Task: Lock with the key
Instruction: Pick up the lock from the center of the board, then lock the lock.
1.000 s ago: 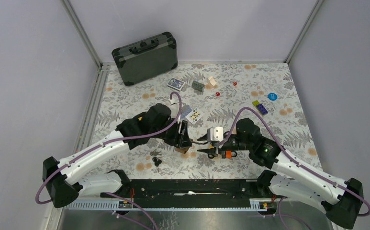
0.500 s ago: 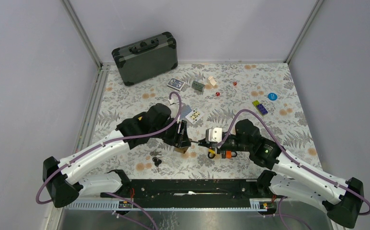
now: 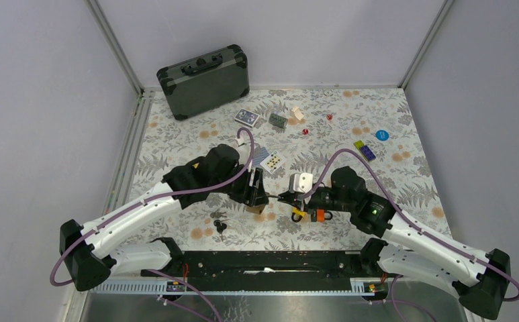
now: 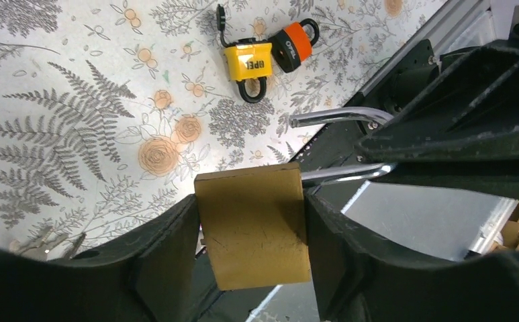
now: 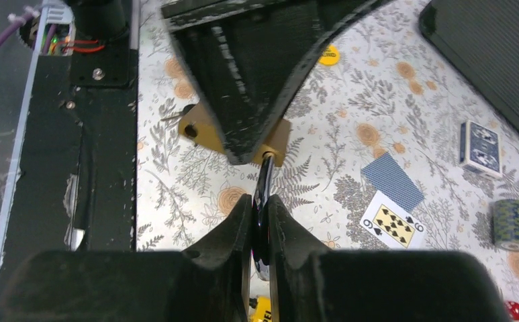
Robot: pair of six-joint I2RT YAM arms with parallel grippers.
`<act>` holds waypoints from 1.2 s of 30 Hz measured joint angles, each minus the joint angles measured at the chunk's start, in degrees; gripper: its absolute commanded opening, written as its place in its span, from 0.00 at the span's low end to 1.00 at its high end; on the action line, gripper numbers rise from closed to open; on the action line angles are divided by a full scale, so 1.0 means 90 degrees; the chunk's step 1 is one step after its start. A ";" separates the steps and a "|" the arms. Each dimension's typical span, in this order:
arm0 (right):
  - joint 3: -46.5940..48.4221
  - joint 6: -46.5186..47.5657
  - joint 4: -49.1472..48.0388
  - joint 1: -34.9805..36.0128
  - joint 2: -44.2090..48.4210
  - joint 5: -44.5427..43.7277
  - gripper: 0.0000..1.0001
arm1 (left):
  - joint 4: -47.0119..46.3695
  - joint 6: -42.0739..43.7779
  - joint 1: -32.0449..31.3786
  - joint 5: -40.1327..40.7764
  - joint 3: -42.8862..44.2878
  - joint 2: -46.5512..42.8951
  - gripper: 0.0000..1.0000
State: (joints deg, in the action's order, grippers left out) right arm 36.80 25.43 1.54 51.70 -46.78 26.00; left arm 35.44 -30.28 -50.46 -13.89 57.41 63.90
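The left pincer point(image 4: 250, 235) grasps the brass padlock point(image 4: 253, 201) by its sides. The right pincer point(image 5: 261, 228) is clenched on the padlock's shackle.

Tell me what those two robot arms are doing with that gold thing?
The left arm's fingers clamp a square brass padlock by its sides. The right arm's fingers are pinched shut on the padlock's shackle. The silver shackle looks open, so it is not locked yet. A yellow padlock and an orange padlock lie nearby on the flowery table.
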 measured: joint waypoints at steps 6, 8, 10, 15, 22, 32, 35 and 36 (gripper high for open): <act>-0.0027 -0.0733 -0.0240 0.0000 0.0209 -0.0420 0.00 | -0.0124 0.0056 -0.0012 -0.0294 0.0000 -0.0287 0.78; -0.0049 -0.0916 -0.0265 -0.0010 0.0272 -0.0639 0.00 | -0.0216 0.0056 -0.0012 -0.0403 0.0036 -0.0447 0.79; -0.0051 -0.1086 -0.0299 -0.0039 0.0284 -0.0748 0.00 | -0.0287 0.0058 -0.0012 -0.0461 0.0095 -0.0593 0.79; -0.0063 -0.1562 -0.0464 -0.0036 0.0316 -0.0770 0.00 | -0.0413 0.0194 -0.0012 -0.0549 0.0155 -0.1078 0.78; -0.0087 -0.2395 -0.0811 -0.0036 0.0729 -0.0656 0.00 | -0.0940 0.0636 -0.0012 -0.0595 -0.0114 -0.2137 0.77; -0.0087 -0.3757 -0.1855 -0.0036 0.0981 -0.0376 0.00 | -0.2057 0.0848 -0.0012 -0.0605 -0.0874 -0.2705 0.78; -0.0087 -0.4053 -0.2101 -0.0036 0.1035 -0.0374 0.00 | -0.2446 0.0840 -0.0012 -0.0678 -0.1081 -0.2613 0.77; -0.0087 -0.4155 -0.2191 -0.0036 0.1054 -0.0374 0.00 | -0.2601 0.0835 -0.0012 -0.0731 -0.1149 -0.2567 0.77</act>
State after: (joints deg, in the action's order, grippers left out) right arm 36.01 -11.97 -18.17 51.37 -37.30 22.63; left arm 12.03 -22.76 -50.57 -20.47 47.07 40.80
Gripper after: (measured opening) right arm 0.155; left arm 0.774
